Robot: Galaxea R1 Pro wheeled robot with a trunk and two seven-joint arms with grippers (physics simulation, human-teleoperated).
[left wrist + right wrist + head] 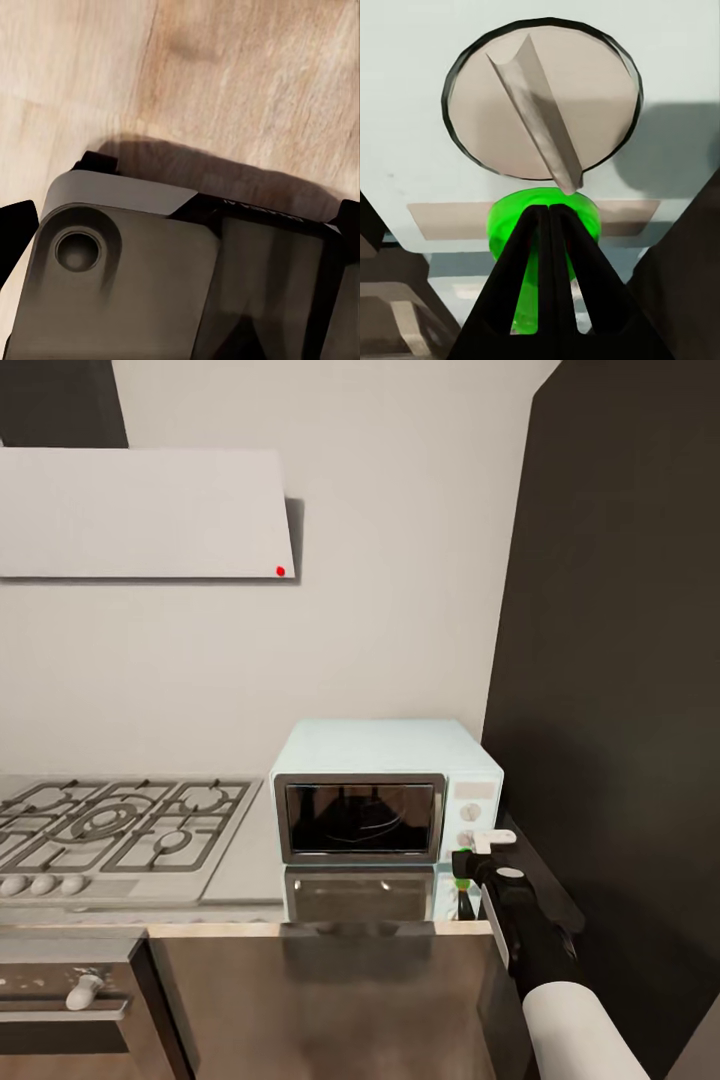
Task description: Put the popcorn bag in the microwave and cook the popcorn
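The mint-blue microwave [385, 750] stands on the grey countertop [248, 865] with its dark glass door shut. My right gripper [460, 863] is at the bottom of its white control panel. In the right wrist view the right gripper [547, 211] is shut, its black fingers [529, 285] pressed together with the tips on the green dot [510, 225] just below a round knob [544, 105]. The popcorn bag and popcorn are out of view; the glass shows only dim reflections. Black fingertips [16, 236] at both edges of the left wrist view put my left gripper [187, 210] open, hanging over the robot's base.
A gas hob [110, 825] lies left of the microwave under a pale range hood [140, 510]. A tall dark cabinet [620, 660] rises close on the right. A built-in oven front [60, 1000] sits low at the left. Wooden floor [225, 75] surrounds the grey base [127, 277].
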